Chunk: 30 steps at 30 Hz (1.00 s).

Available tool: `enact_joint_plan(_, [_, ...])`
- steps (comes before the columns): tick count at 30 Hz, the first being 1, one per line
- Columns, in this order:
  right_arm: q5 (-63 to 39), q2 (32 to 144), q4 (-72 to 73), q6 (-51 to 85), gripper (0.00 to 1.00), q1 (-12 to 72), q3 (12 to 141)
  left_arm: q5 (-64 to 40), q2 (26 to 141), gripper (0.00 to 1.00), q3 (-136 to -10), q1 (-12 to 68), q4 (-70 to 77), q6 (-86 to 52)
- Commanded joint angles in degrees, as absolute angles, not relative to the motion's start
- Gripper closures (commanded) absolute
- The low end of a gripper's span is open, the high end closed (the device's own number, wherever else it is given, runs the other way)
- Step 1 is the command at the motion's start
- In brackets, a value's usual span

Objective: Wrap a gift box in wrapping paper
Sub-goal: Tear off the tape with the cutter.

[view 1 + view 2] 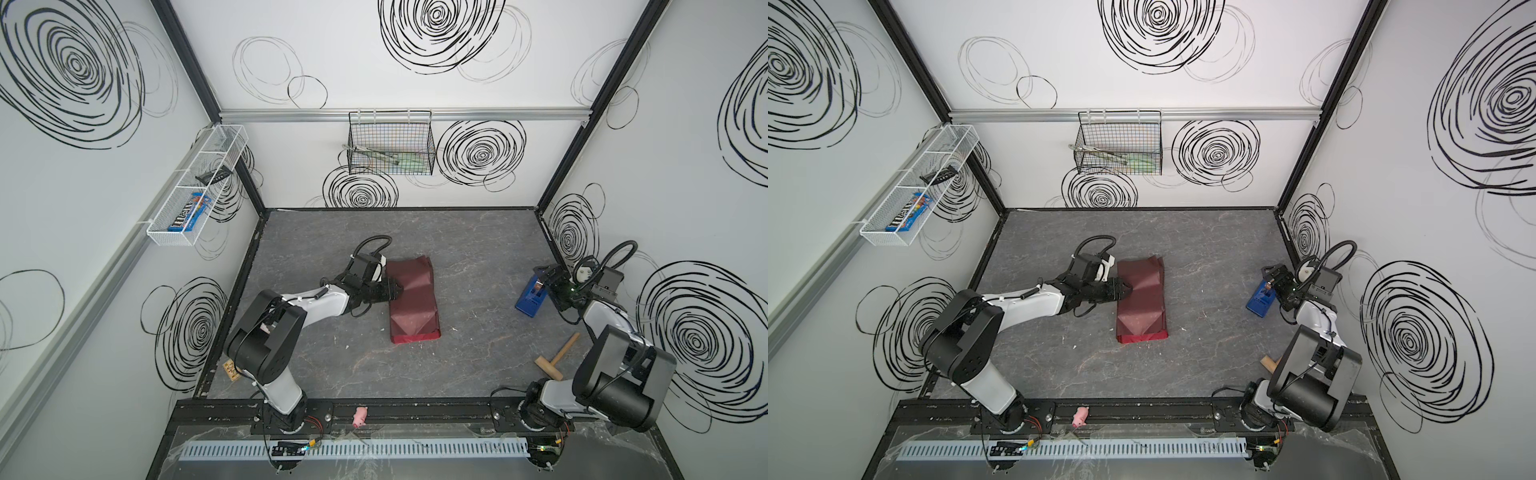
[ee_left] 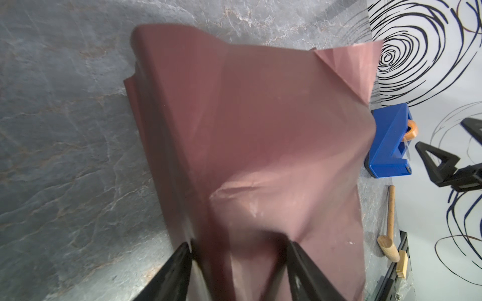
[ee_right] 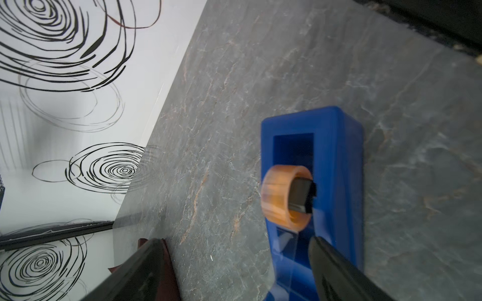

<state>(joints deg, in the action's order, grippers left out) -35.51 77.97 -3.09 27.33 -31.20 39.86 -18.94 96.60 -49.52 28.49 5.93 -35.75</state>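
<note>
The maroon wrapping paper (image 1: 413, 303) (image 1: 1142, 303) lies creased and folded over a long low bundle in the middle of the table. The gift box is hidden under it. My left gripper (image 1: 397, 291) (image 1: 1127, 289) is at the bundle's left side. In the left wrist view its jaws (image 2: 238, 245) press on the paper (image 2: 260, 117) from both sides, and the paper tents between them. My right gripper (image 1: 540, 278) (image 3: 234, 241) stands open at the far right, just above a bright-blue tape dispenser (image 1: 528, 301) (image 3: 336, 146) with an orange tape roll (image 3: 276, 195).
A wooden mallet (image 1: 557, 357) (image 2: 390, 226) lies near the right arm's base. A pink toy (image 1: 360, 415) sits on the front rail. A black wire basket (image 1: 390, 143) hangs on the back wall and a white one (image 1: 195, 187) on the left wall.
</note>
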Motion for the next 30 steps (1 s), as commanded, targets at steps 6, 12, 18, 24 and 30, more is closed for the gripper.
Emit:
enact_joint_plan(6, [-42.7,81.9,2.3,27.4,0.34,-33.0,38.3,-14.2,100.5,0.38,-48.6,28.0,-0.1,-34.2])
enact_joint_plan(12, [-43.8,84.7,3.3,27.8,0.39,-33.0,38.1,-14.1,100.1,0.38,-48.8,27.6,0.0,-34.1])
enact_joint_plan(18, [-42.3,86.0,2.5,27.9,0.44,-33.2,37.9,-14.3,100.0,0.37,-48.4,27.6,0.4,-34.3])
enact_joint_plan(24, [-41.6,83.2,2.8,27.5,0.43,-33.6,36.3,-15.0,100.0,0.36,-48.2,27.5,1.1,-34.6])
enact_joint_plan(30, [-41.3,79.7,2.1,26.9,0.42,-34.0,35.3,-15.2,100.0,0.36,-48.1,27.5,1.3,-34.7])
